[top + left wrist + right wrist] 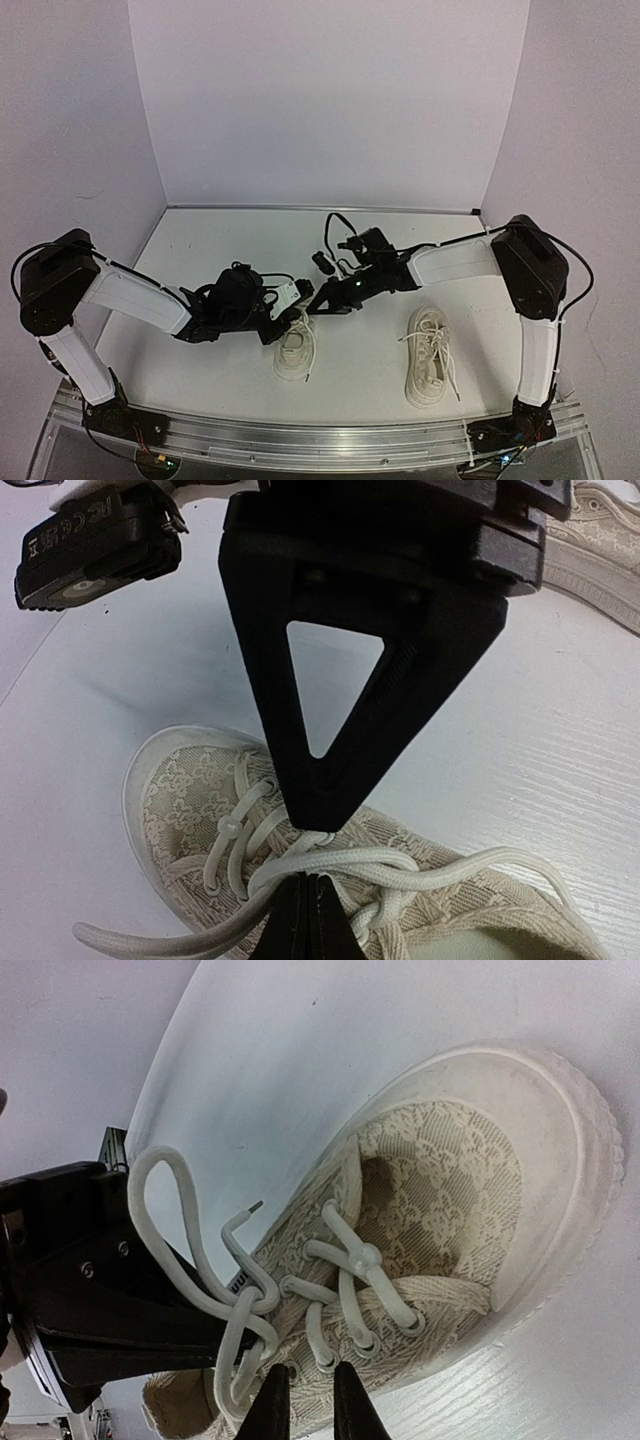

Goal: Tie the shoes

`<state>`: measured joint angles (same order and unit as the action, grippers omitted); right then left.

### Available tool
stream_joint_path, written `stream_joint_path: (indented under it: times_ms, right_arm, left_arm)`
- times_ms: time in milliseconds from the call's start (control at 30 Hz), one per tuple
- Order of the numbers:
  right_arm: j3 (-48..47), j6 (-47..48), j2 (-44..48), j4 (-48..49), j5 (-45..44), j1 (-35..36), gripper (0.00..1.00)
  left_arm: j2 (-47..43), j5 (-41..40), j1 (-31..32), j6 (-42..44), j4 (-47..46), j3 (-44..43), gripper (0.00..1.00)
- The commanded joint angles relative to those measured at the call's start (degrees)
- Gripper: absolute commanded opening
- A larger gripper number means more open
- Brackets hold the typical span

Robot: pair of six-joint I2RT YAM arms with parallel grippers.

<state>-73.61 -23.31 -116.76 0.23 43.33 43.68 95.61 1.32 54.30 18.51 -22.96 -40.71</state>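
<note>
- Along the near edge of the worktop (200,385): a metal rail (320,442), with the two arm bases bolted near its left and right ends.
- Just beyond the rail, toward the near right corner: second shoe (430,358), cream-white, sitting on its thick pale sole, laces untied and trailing loose over its sides, well clear of both grippers.
- Near the middle of the worktop, closer to the near edge than the far one: central shoe (295,348), cream with a lace-patterned upper and a pale rubber toe cap, flat on the surface, apart from the second shoe.
- Directly over the central shoe's lacing, reaching in from the left: left gripper (305,882), fingers pressed together and pinching a white lace (150,1175), which stands up as a tall loop beside the shoe.
- Just beside it, reaching in from the right: right gripper (306,1372), fingers parted by a narrow gap with nothing seen between them, tips low over the eyelet rows; touching the shoe or not, impossible to tell.
- Beyond both grippers: bare white worktop to the far edge, then pale walls (330,100) on three sides.
</note>
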Motion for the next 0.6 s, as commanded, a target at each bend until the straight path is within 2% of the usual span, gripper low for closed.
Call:
stream_joint_path:
  times_ms: [0,567]
  right_arm:
    - [-2.6,1.0,-0.9,1.3,2.0,0.9,0.14]
    - [-2.9,0.5,-0.8,2.0,4.9,1.9,0.19]
  left_arm:
    - [-0.1,-0.5,-0.1,1.2,0.6,-1.2,0.00]
    - [0.3,-0.2,-0.2,1.5,0.8,-1.6,0.00]
